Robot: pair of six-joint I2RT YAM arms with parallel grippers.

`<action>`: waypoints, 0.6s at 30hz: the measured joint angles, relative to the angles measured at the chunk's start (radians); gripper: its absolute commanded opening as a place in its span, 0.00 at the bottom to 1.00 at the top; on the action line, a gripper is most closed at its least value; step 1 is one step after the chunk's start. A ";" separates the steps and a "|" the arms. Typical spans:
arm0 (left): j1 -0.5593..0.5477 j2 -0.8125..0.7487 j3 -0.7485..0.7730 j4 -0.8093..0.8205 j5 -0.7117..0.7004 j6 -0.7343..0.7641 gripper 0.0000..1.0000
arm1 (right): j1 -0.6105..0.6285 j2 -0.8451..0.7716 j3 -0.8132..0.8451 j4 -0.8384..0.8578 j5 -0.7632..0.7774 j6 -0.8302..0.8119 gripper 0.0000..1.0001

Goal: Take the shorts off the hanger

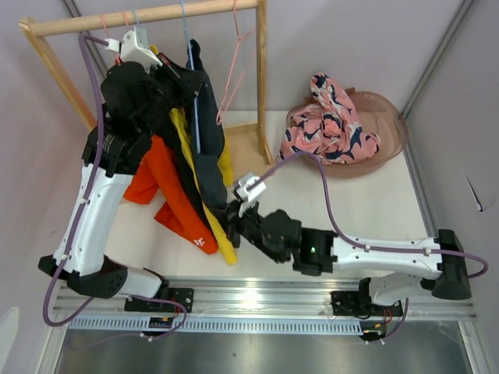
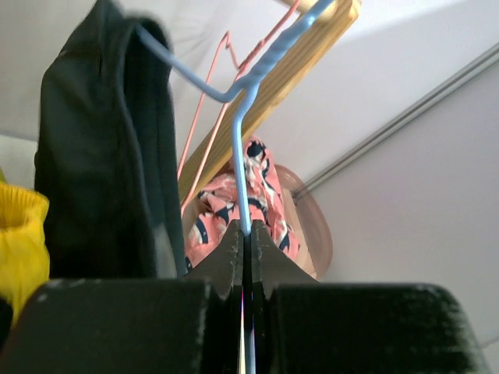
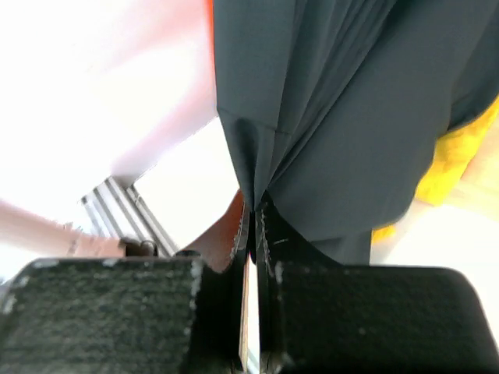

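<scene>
- Right end effector (image 3: pixel 253 209) is clamping shut on a pinched fold at the low edge of the black shorts (image 3: pixel 335 109). I'm gripping fabric only, with orange and yellow cloth showing beside it.
- Left end effector (image 2: pixel 245 234) is pinching closed on the wire of the blue hanger (image 2: pixel 240 148), below its twisted neck. I'm bracing the hanger on the wooden rack (image 1: pixel 148 15).
- Black shorts are hanging draped over that hanger. The orange shorts (image 1: pixel 168 199) and yellow shorts (image 1: pixel 224 241) are bunching against them; I cannot tell which hanger is carrying those two.
- Pink floral shorts (image 1: pixel 327 128) are lying in the brown basin (image 1: pixel 394 125), well apart from the rack, so that pair looks done.
- Step in hand, as I'm judging it: pulling the black pair off the hanger.
- I'm aiming to pull down and toward my base, along the hang of the cloth. Pulling sideways is risking the hook swinging off the rail.
- I'm planning a firm left pinch to counter the tug.
- Risks I'm watching for: neighbouring shorts dragging along, or the thin fold slipping out of the jaws. Going slow is looking safest.
</scene>
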 measured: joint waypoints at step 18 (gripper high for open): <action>-0.023 -0.043 -0.100 -0.034 0.089 -0.048 0.00 | 0.026 -0.018 -0.105 -0.061 0.179 0.016 0.00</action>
